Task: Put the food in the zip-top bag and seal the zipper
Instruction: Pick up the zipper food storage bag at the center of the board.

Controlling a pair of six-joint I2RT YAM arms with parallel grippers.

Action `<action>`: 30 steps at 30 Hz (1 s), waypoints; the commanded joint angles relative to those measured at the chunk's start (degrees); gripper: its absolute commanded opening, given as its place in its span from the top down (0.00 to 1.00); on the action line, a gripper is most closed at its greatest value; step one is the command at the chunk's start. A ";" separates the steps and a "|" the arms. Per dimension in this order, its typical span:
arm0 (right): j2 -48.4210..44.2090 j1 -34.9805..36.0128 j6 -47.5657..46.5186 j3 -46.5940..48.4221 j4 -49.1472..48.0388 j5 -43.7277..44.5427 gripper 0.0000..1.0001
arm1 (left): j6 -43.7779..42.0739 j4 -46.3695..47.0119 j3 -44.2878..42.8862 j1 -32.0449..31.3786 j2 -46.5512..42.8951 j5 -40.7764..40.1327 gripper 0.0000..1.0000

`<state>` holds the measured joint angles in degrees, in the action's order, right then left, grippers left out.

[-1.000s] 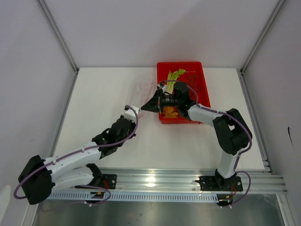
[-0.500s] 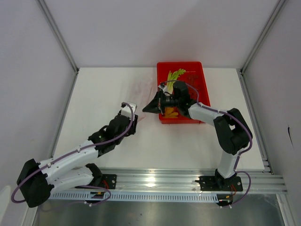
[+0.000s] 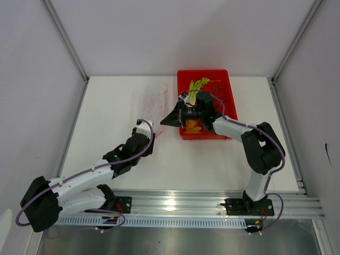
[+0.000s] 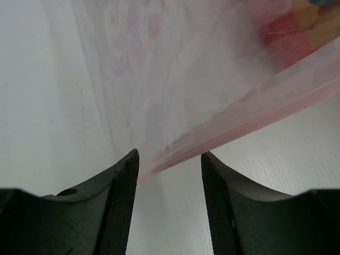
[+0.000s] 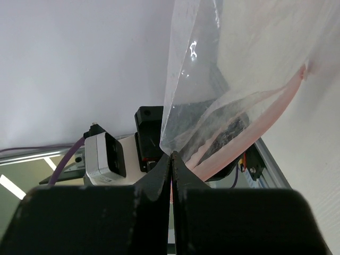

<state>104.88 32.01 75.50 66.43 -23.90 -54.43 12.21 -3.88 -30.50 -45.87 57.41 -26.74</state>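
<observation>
Since a moment ago the left arm has drawn back a touch toward its base, while the right arm has hardly shifted. From where I stand, the left fingers (image 4: 126, 178) are spread with nothing between them. The right fingers (image 5: 162, 175) are pressed together, pinching a corner of the bag (image 3: 156, 98) and holding that end up off the desk (image 3: 106, 117); the rest of the bag hangs down at a slant, just left of the red tray (image 3: 203, 72).

The zipper (image 4: 255, 111) is what matters next. In the left wrist view it runs as a pink strip on a slant, from its near end just ahead of the gap between the left fingers up and away to the right. I'd judge the left arm is the nearer one to take that end, and a short push forward should bring the strip between the fingers.

The green stalk (image 3: 196, 85) and the yellow pieces (image 3: 192, 127) sit in the tray, not in the bag. A red blur shows behind the plastic, but I cannot tell what it is.
</observation>
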 commanded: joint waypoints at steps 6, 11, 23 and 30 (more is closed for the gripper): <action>-2.49 0.07 1.66 -1.04 -4.13 -0.50 1.00 | 0.89 5.18 1.23 0.16 -2.74 -4.99 0.49; -2.31 0.51 2.45 -0.96 -4.66 -0.32 1.00 | 0.80 4.32 0.36 0.16 -1.51 -6.04 0.50; -2.31 0.95 5.62 -1.22 -8.00 -0.50 1.00 | -2.10 6.42 -3.43 2.27 4.38 -3.76 0.62; -1.35 0.95 2.91 -0.17 -5.30 -1.46 0.99 | -2.90 4.95 -6.40 3.50 6.23 -1.39 0.99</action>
<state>104.79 32.67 80.31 65.21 -29.19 -54.54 9.56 0.58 -33.17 -42.96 63.79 -30.06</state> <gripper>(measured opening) 0.004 0.012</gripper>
